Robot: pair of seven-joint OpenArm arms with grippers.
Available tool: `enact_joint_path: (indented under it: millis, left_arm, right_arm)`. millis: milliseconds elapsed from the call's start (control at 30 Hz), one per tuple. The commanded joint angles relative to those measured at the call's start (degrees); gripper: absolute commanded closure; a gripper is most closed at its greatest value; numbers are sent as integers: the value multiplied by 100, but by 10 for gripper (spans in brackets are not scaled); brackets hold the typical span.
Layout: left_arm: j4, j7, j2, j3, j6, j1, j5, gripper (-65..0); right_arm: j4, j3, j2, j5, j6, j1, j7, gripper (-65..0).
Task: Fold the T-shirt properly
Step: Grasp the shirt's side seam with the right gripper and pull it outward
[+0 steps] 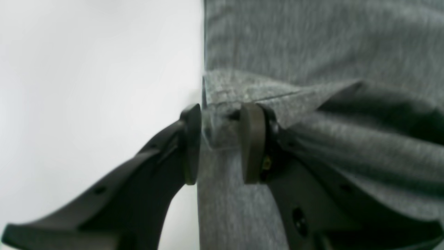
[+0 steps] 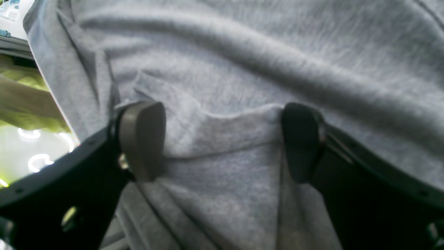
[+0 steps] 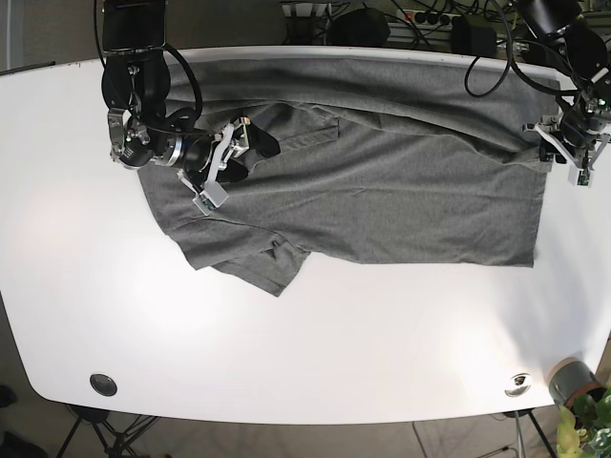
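A grey T-shirt (image 3: 382, 200) lies spread across the white table (image 3: 305, 343), with its far edge folded over toward the middle and a sleeve sticking out at the front left. My left gripper (image 1: 220, 144) is part open around the shirt's hem at its right corner (image 3: 558, 143), and cloth (image 1: 312, 41) drapes over one finger. My right gripper (image 2: 222, 142) is wide open and rests on the shirt (image 2: 242, 52) near the collar and left shoulder (image 3: 243, 153), with a small fold of cloth between the fingers.
A black round fitting (image 3: 102, 385) and a metal one (image 3: 518, 383) sit near the table's front edge. A potted plant (image 3: 576, 391) stands beyond the front right corner. Cables and gear (image 3: 382, 24) lie behind the far edge.
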Motion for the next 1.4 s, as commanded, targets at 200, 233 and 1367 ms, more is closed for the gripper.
enact_joint_path:
  millis: [200, 233, 1367]
  left_arm:
    - [87, -97, -126, -13, 12, -11, -63, -167]
    - [87, -97, -126, -13, 12, 24, -63, -167]
    - [-432, -132, -126, 198, 12, 138, -72, -165]
  right_arm:
    - [-28, -75, 34, 159, 54, 49, 361, -498]
    - [-54, -75, 43, 159, 54, 49, 423, -488]
    - [834, -49, 324, 167, -496, 242, 739, -22]
